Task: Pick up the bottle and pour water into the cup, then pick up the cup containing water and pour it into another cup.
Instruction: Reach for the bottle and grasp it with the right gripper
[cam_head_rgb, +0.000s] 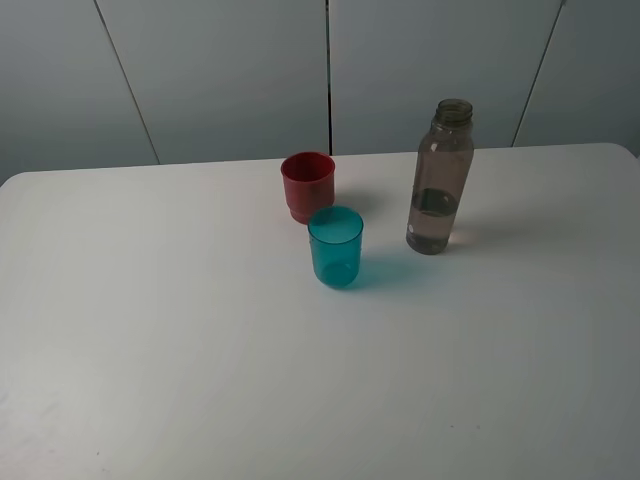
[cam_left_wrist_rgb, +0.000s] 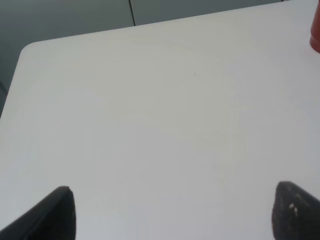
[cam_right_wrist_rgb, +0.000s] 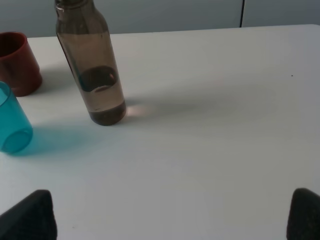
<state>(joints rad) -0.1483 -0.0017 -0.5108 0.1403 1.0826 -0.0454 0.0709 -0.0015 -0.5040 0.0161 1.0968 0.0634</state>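
Observation:
The capless smoky bottle (cam_head_rgb: 438, 180) stands upright at the back right of the white table, about a third full of water. The teal cup (cam_head_rgb: 335, 247) stands left of it and nearer the front, with the red cup (cam_head_rgb: 307, 186) just behind it. Neither arm shows in the exterior view. In the right wrist view my right gripper (cam_right_wrist_rgb: 167, 217) is open and empty, well short of the bottle (cam_right_wrist_rgb: 95, 75), the teal cup (cam_right_wrist_rgb: 12, 125) and the red cup (cam_right_wrist_rgb: 17, 62). My left gripper (cam_left_wrist_rgb: 175, 215) is open over bare table, with only a sliver of the red cup (cam_left_wrist_rgb: 315, 35) at the frame's edge.
The white table (cam_head_rgb: 200, 350) has a rounded far-left corner (cam_left_wrist_rgb: 27, 50). Grey wall panels (cam_head_rgb: 230, 70) rise right behind its back edge. Nothing else stands on the tabletop.

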